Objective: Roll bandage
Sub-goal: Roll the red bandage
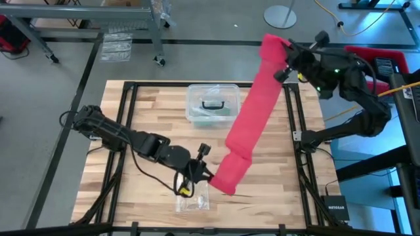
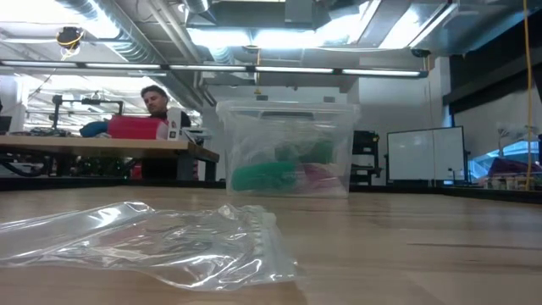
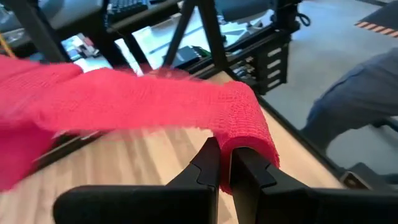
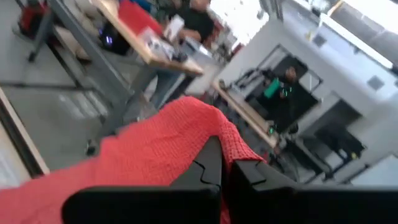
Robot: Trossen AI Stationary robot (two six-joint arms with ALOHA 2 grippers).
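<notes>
Spreading across a butcher-block wooden table (image 1: 151,111) framed by black rails, with grey workshop floor around it. Stretching diagonally above that table as a long, flat red bandage (image 1: 252,108), soft and faintly woven, wide as a band and folding back on itself near its lower end. Running from the near middle of the table up to beyond the far right corner, hanging clear of the wood along most of its length. Pinching the lower end: left gripper (image 1: 205,172), fingers clamped tight on the red fabric, well above the table just beside a small clear plastic bag (image 1: 191,196). Wrapping over those dark fingers (image 3: 208,168) in the left wrist view, the cloth bulging round their tips. Clamping the upper end: right gripper (image 1: 283,60), raised off the table's far right edge, jaws closed on the bandage, red fabric draping over its fingers (image 4: 211,163). Sitting under the strip's far side, a clear plastic box (image 1: 211,103) with a black handle. Showing only bag, box and a seated person (image 2: 155,102) at a distant desk in the low view.
</notes>
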